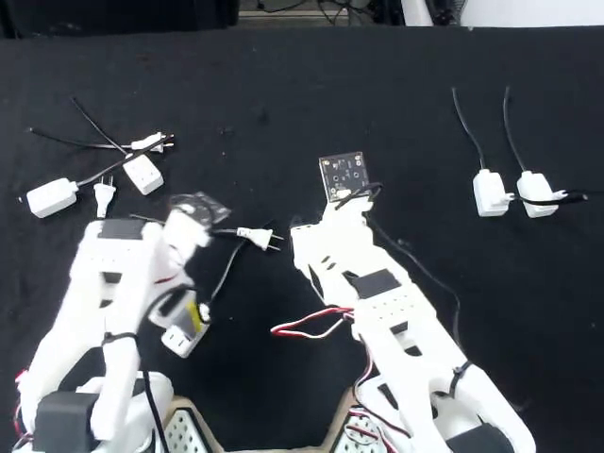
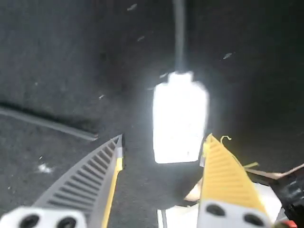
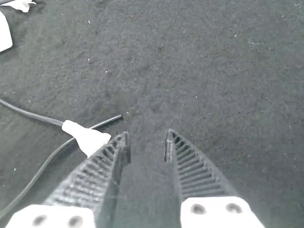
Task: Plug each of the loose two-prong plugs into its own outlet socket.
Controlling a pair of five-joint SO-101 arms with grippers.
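Between the released fingers of the left hand, a glaring white block was seen on the worktop, its long axis set along the hand's reach and its cord led off the far end. A loose plug was found just beside the right hand, likewise released and the nearer to it.

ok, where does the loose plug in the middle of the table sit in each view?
High view: the loose plug lies mid-table between the two arms.
Right wrist view: likely the same plug, beside one of the right jaws and outside their gap.
Left wrist view: this one looks at a white socket block between the open left jaws instead.
Shared landmark: the plug's black cable, in the high and right wrist views.
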